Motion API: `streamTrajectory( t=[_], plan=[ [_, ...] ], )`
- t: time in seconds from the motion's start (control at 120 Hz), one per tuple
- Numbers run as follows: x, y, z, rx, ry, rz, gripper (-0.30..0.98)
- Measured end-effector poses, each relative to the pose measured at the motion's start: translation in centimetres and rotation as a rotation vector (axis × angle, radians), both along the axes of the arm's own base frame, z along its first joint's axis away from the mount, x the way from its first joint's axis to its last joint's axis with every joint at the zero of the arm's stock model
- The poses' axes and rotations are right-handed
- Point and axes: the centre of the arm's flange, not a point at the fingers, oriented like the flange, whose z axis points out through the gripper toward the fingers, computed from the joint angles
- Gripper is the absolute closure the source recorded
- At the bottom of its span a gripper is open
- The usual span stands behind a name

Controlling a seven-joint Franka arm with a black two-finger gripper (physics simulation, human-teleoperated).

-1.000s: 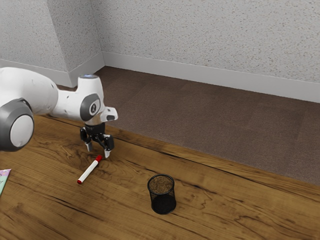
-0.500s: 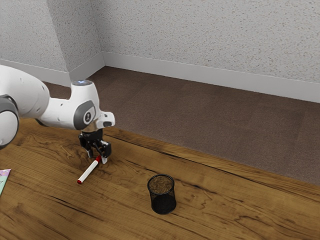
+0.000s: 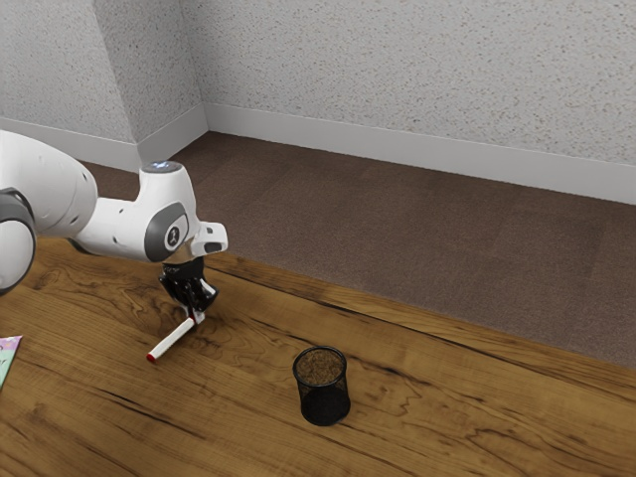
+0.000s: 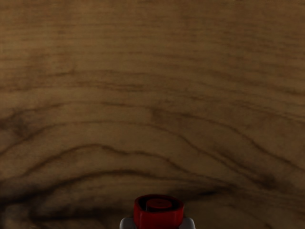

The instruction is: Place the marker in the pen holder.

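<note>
The grasp looks done, the gripper pinching the marker by one end at the exterior view's lower left; carrying and inserting remain, the pen holder standing lower centre.

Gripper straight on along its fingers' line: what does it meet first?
The wooden table, most likely. The gripper points down at it, shut on the marker near one red end. How much gap is left underneath, I can't tell.

Pen holder on table, marker to the exterior view's left (object farther left)
</note>
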Motion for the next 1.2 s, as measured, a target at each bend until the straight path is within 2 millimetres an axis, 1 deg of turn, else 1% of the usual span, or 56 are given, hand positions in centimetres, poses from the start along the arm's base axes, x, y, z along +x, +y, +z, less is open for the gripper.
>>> streamTrajectory(
  t=[0.033,0.083,0.2,0.275,0.4,0.5,0.625,0.767,0.858,0.95,1.117,1.2],
  plan=[
    [0.0,0.0,0.2,0.003,-0.004,0.001,0.74],
    [0.2,-0.4,1.0,0.007,-0.019,-0.004,0.75],
    [0.7,-1.4,4.1,0.027,-0.067,-0.025,0.77],
    [1.0,-2.8,6.1,0.031,-0.101,-0.042,0.78],
    [1.4,-6.7,9.5,0.02,-0.16,-0.08,0.79],
    [1.4,-10.2,12.6,-0.001,-0.21,-0.107,0.79],
    [0.8,-15.3,16.0,-0.064,-0.263,-0.126,0.79],
    [-0.5,-20.7,18.7,-0.153,-0.301,-0.131,0.79],
    [-1.4,-23.5,19.2,-0.207,-0.306,-0.126,0.79],
    [-1.8,-25.8,19.0,-0.241,-0.307,-0.123,0.79],
    [-1.6,-27.3,17.4,-0.278,-0.296,-0.078,0.79],
    [-1.5,-27.7,16.6,-0.286,-0.291,-0.052,0.79]
  ],
)
